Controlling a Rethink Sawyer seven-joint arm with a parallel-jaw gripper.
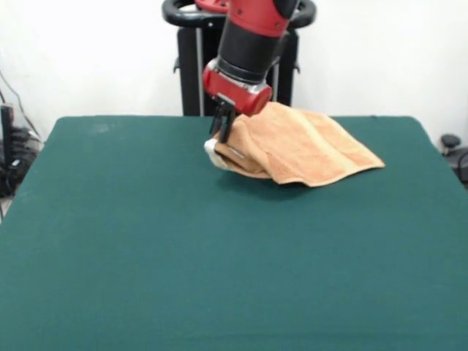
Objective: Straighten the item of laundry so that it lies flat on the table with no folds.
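The light-brown terry towel (307, 146) lies folded over itself on the far right-centre of the dark green table (146, 248), with its left edge doubled under. A small white patch, perhaps its label (213, 152), shows at the towel's left end. My gripper (221, 135) hangs from the red and black arm and is down at the towel's left edge, touching or pinching the fold there. The towel's left end looks slightly raised at the gripper. The fingers are dark and narrow, and how they stand is unclear.
The robot's black pedestal (194, 66) stands behind the table's far edge. Cables and dark equipment (11, 146) sit beyond the table's left side, and a dark object (452, 146) lies off its right side.
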